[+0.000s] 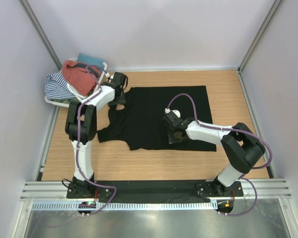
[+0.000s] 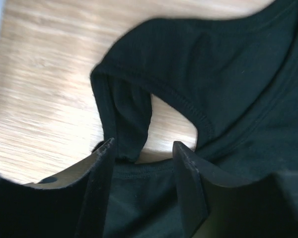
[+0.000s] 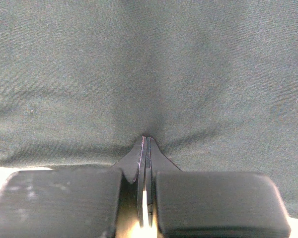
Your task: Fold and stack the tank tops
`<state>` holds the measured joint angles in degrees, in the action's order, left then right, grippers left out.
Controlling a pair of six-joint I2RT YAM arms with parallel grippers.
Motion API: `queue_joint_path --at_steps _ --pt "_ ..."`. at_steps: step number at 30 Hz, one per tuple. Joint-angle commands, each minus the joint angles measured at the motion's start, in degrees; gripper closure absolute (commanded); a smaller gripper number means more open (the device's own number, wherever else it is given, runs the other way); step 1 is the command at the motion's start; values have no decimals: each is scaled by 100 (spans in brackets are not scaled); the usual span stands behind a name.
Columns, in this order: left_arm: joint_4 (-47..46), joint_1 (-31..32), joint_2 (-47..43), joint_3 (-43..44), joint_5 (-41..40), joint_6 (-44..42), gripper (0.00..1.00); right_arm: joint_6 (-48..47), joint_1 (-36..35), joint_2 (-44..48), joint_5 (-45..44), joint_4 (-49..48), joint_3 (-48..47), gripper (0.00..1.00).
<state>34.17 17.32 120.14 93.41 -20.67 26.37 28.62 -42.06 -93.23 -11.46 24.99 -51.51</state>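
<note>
The left end effector (image 2: 143, 147) stands released, jaws apart, with a shoulder strap (image 2: 129, 114) of the black tank top (image 1: 159, 109) just ahead between them. The right end effector (image 3: 146, 143) is clenched, pinching a pucker of that same top. The top lies spread flat on the counter (image 1: 228, 89) under both, not yet folded by my reckoning. The rust-red tank top (image 1: 79, 74) sits heaped on the basket (image 1: 51, 102) just behind the left end effector. Nothing is stacked. Bare wood opens beyond the right end effector, though the walls close in around the counter's edges.
</note>
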Motion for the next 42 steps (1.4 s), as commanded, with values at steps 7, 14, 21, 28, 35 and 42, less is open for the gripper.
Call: queue_joint_path --at_steps 7,14,21,28,35,42 --pt "-95 -290 -105 -270 370 237 57 65 -65 -186 74 -12 211 99" --pt "133 -501 317 63 266 114 75 73 -74 -187 92 -12 202 99" --pt "449 -651 572 494 168 0 86 73 -83 -143 109 14 220 99" --pt "766 -695 810 1090 -376 -272 100 91 -83 -134 136 -3 273 99" --pt "1030 -695 546 1417 -1554 -501 100 100 -91 -178 162 -47 334 99" --pt "1232 -695 686 1733 -2099 -695 86 144 -135 -187 171 -47 334 99"
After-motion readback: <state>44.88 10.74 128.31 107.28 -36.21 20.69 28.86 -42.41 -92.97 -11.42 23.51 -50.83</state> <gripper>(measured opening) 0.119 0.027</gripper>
